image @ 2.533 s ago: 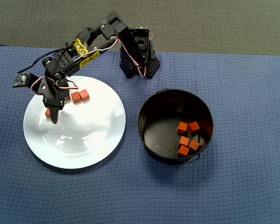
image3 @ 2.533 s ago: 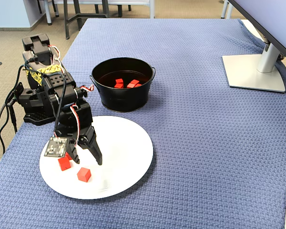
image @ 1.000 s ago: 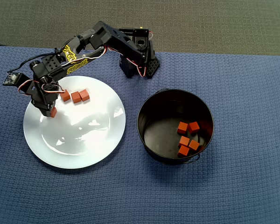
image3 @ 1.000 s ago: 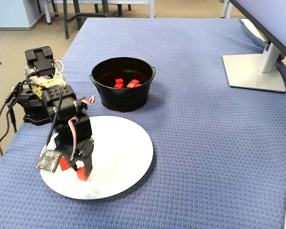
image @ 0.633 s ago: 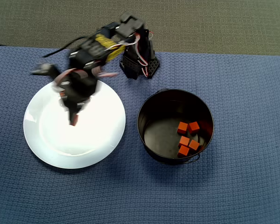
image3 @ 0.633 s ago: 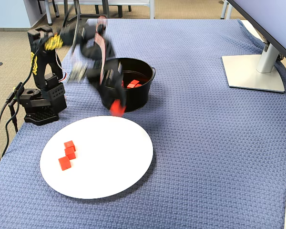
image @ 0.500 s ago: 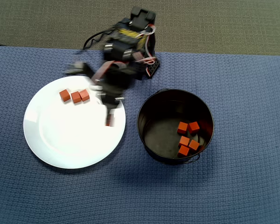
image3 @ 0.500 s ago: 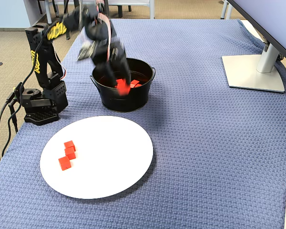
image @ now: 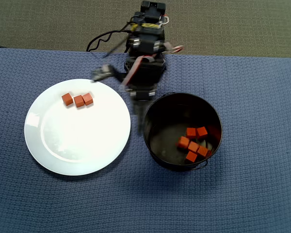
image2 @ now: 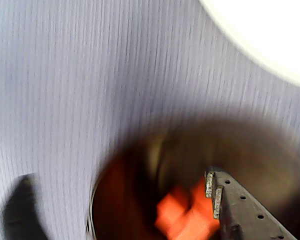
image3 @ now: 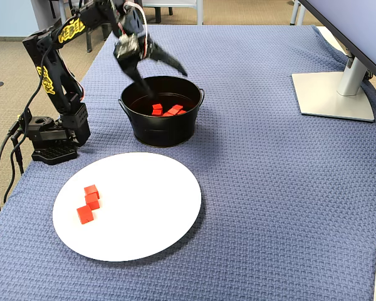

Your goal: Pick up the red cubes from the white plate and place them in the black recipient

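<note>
Nearest the front edge of the desk in the fixed view lies the white plate point(image3: 150, 207), a wide, flat, glossy disc on the blue woven cloth point(image3: 269, 188) that covers the desk. 3 red cubes point(image3: 88, 202) sit in a short row touching one another near the plate's left rim, close to the arm's base; in the overhead view the same 3 point(image: 77, 100) lie at the plate's upper left. They are small, matte and sharp-edged, so a narrow pinch should suit them, and their tight row will probably make the middle one awkward to reach.

Behind the plate stands the black recipient point(image3: 160, 128), a round pot with tall straight shiny walls and a thin wire handle. On its flat bottom, toward the right side in the overhead view, 6 cubes point(image: 194, 141) lie clustered and touching; more may hide among them. The high walls serve to keep dropped cubes from bouncing out.

Above the pot's left rim in the fixed view hangs the claw point(image3: 161, 76), its 2 dark fingers spread wide apart and holding nothing, which reads as a release over the pot. The blurred wrist view agrees: an orange mass point(image2: 185, 215) lies inside the dark pot beside one perforated finger.

Left of the pot, at the desk's left edge, the arm's base point(image3: 50, 135) is mounted.
</note>
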You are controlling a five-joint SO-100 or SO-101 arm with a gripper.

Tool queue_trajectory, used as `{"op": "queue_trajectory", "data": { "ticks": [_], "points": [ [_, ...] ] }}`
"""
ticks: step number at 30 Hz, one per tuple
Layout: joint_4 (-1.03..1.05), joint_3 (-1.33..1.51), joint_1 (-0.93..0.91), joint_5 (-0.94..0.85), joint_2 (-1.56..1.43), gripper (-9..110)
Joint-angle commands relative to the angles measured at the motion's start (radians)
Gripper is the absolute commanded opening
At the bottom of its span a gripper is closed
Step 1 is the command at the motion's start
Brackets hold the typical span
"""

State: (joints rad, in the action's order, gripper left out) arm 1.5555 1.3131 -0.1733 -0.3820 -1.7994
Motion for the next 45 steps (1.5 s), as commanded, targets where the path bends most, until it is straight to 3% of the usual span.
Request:
{"op": "queue_trajectory", "data": {
  "ticks": [1,7,14,20,24,32,45],
  "points": [
    [-0.1,-0.015,-0.259,-0.167,0.035,37],
    [-0.244,0.133,-0.545,-0.417,0.126,28],
    [-0.508,0.359,-0.776,-0.985,0.186,28],
    [-0.476,0.302,-0.887,-1.399,0.262,30],
    [-0.417,0.233,-0.9,-1.566,0.328,31],
    [-0.391,0.187,-0.884,-1.529,0.382,29],
    [-0.627,0.437,-0.91,-1.39,0.35,26]
  ]
}}
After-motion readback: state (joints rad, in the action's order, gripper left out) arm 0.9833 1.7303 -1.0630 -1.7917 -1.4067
